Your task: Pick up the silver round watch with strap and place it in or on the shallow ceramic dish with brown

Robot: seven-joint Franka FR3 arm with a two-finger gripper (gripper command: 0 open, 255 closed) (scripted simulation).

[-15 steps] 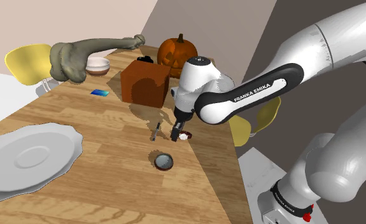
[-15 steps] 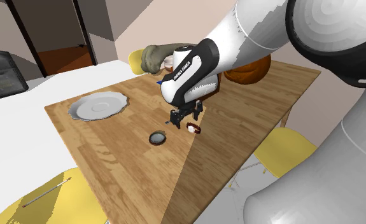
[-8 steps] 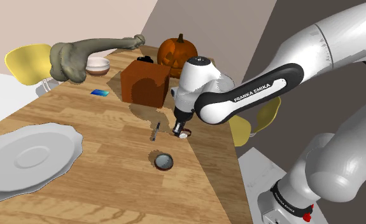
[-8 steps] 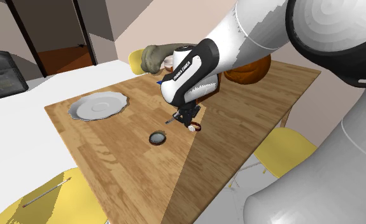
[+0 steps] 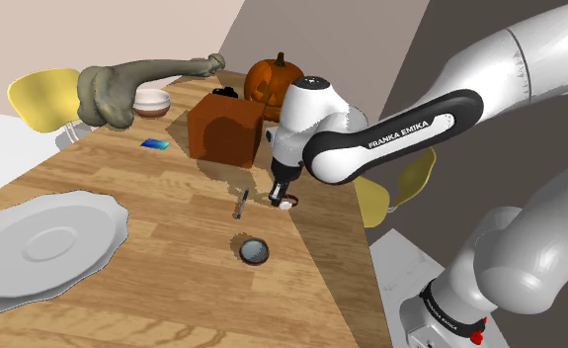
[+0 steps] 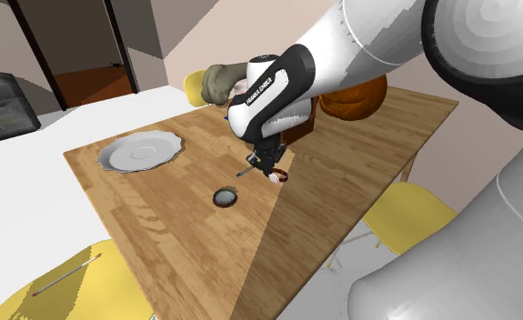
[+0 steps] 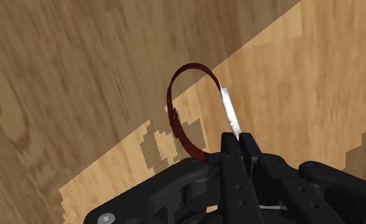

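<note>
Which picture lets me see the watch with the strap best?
The wrist view: the watch is close up, its dark red strap looping out from the gripper, which clasps it. In the shoulder view and the second exterior view the watch is a tiny speck under the gripper.

The gripper [image 7: 237, 141], spread above the watch [image 7: 228, 109] a second ago, now clamps it.

on the table [image 5: 173, 297]: plate [image 5: 44, 242] at the shoulder view's lower left; watch [image 5: 288, 207] near that view's middle, clasped in the gripper [image 5: 283, 200]; box [image 5: 227, 129] behind it, pumpkin [image 5: 277, 84] farther back; dish [image 5: 155, 99] at the far left corner, card [image 5: 154, 144] before it.
</note>
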